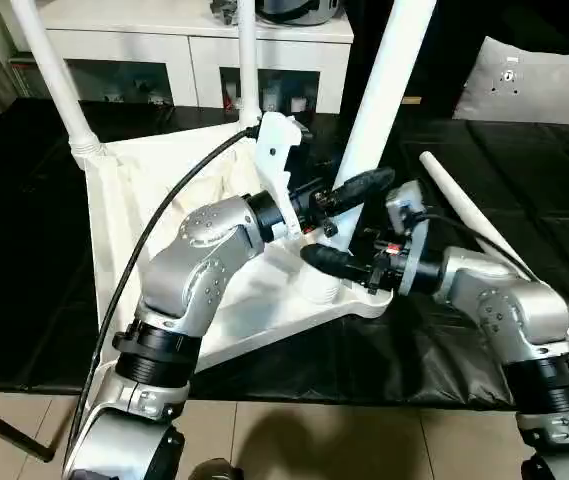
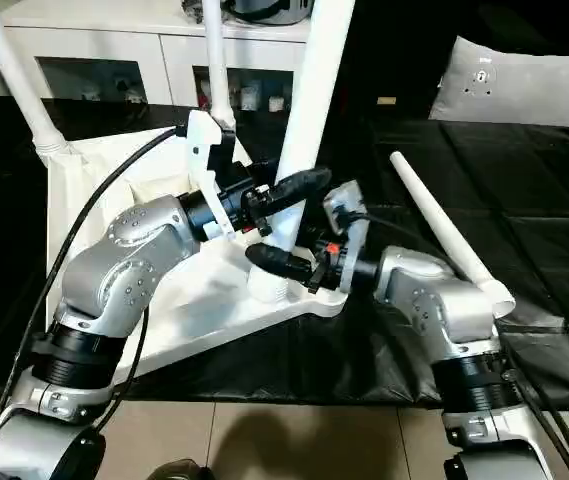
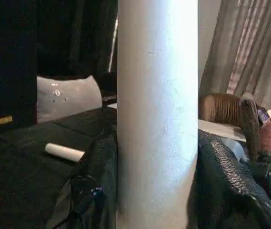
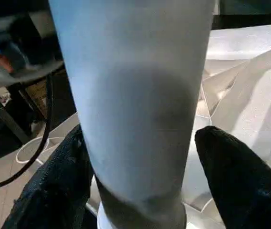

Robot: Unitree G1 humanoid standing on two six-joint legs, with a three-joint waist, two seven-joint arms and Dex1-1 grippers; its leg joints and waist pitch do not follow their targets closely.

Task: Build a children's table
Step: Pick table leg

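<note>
Left eye view shows the white plastic rectangular tabletop (image 1: 164, 200) lying upside down on the black cloth-covered surface (image 1: 34, 250), two white tapered legs already upright in its far corner sockets. A third long white tapered leg (image 1: 384, 90) stands in the near corner socket (image 1: 322, 290). My left gripper (image 3: 156, 191) clamps this leg on both sides higher up, while my right gripper (image 4: 140, 191) brackets its base, fingers (image 4: 235, 176) spread just off it. The fourth white leg (image 2: 444, 235) lies loose on the cloth beside my right arm.
</note>
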